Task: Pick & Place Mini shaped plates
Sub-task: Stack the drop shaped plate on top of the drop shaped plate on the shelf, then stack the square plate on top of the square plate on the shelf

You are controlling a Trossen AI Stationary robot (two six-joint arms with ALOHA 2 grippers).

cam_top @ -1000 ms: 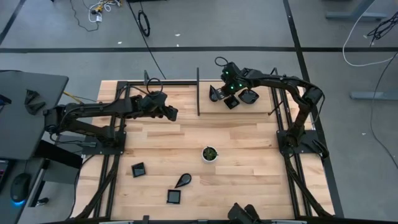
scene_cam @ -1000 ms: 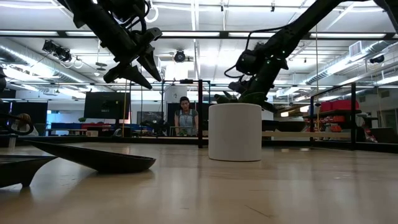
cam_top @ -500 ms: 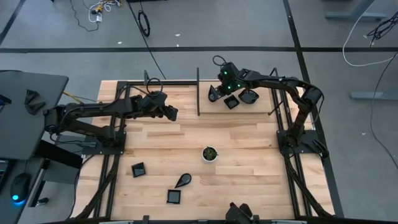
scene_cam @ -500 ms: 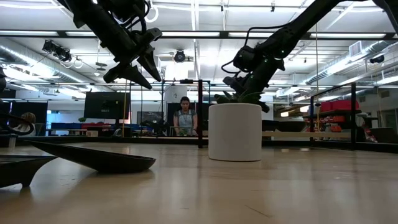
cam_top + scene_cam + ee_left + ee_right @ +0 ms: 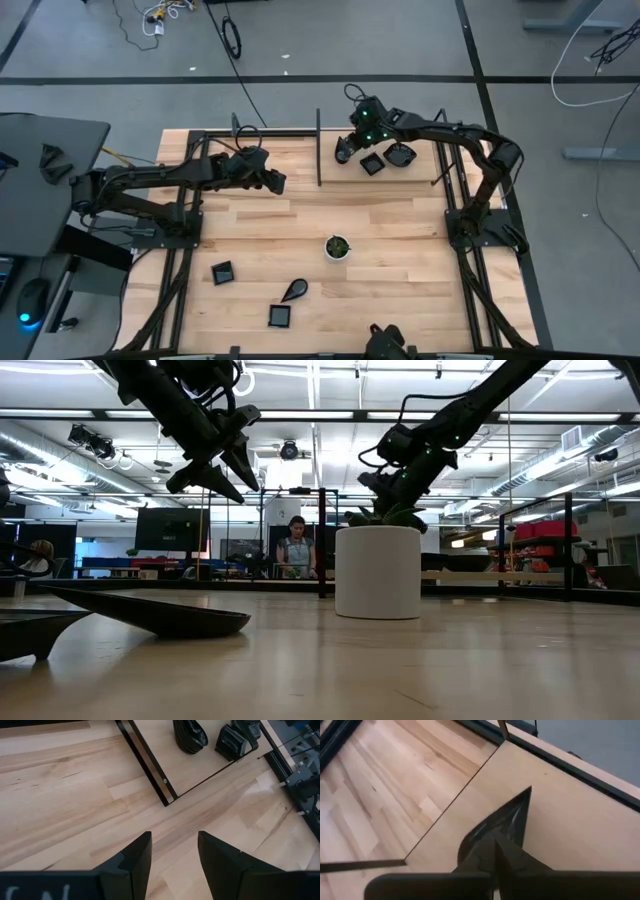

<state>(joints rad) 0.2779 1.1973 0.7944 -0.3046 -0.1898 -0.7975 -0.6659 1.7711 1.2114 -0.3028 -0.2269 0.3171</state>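
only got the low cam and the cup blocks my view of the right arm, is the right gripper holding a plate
observer: yes. The right wrist view shows the right gripper shut on the edge of a black plate.
operator: any other plates near it
observer: two, seen from above. A square plate and another dark plate lie right beside it.
operator: left one busy?
observer: no. Its wrist view shows the left gripper open and empty over bare wood.
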